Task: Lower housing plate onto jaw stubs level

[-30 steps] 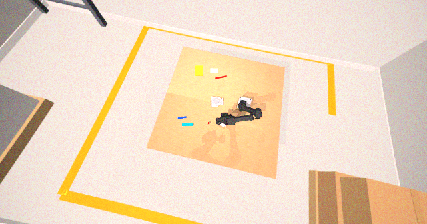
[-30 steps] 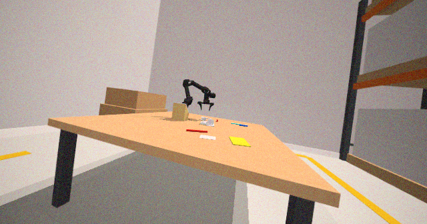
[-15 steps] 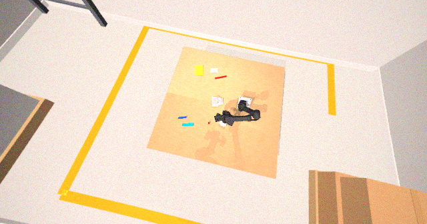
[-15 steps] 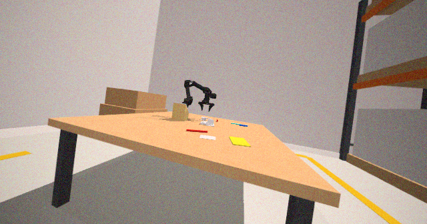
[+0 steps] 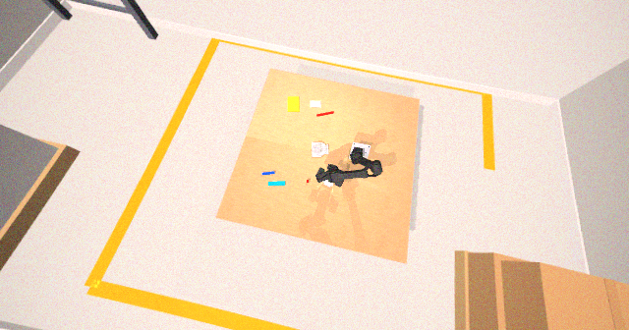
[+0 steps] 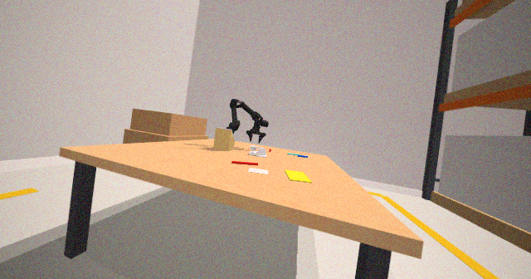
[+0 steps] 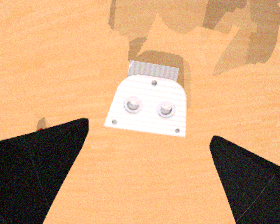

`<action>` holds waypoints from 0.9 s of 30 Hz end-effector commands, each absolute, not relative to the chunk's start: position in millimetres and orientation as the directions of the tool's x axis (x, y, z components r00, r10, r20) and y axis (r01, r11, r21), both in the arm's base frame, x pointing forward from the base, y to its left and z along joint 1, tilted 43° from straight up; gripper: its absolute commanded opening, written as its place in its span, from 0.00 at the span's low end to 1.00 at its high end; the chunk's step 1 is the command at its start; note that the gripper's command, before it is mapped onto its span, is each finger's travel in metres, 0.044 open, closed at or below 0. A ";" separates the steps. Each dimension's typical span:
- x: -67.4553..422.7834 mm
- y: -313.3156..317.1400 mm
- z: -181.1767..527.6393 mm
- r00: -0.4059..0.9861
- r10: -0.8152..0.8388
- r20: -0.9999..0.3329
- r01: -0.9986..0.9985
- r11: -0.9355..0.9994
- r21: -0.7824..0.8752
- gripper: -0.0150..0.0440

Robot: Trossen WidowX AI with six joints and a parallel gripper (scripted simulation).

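Observation:
The white housing plate shows in the wrist view with two large round bosses and three small holes. A ribbed white piece shows at its far edge; whether it is part of the plate or under it I cannot tell. My gripper is open and empty above the table. Its fingertips stand wide on either side of the plate's near edge, above it and not touching. The white base with the jaws stands apart from the plate; its pins and stubs are too small to make out.
A tan block stands near the arm's base. A small red cube lies near the plate. Blue and cyan bars, a red stick, a white card and a yellow pad lie farther off.

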State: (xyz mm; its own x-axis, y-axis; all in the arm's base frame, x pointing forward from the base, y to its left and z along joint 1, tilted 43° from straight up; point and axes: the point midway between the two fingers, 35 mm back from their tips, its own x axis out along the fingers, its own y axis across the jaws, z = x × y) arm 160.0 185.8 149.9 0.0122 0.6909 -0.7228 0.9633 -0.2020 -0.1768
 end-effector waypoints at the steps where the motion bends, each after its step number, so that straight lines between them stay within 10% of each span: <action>1: 161.2 188.4 147.4 0.017 0.691 -0.723 0.962 -0.208 -0.176 1.00; 27: 162.2 208.3 126.7 0.017 0.691 -0.722 0.962 -0.208 -0.177 1.00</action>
State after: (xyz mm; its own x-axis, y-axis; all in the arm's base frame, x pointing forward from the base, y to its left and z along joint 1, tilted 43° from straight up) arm 161.8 205.6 131.9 0.0192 0.6957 -0.7181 0.9640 -0.2033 -0.1712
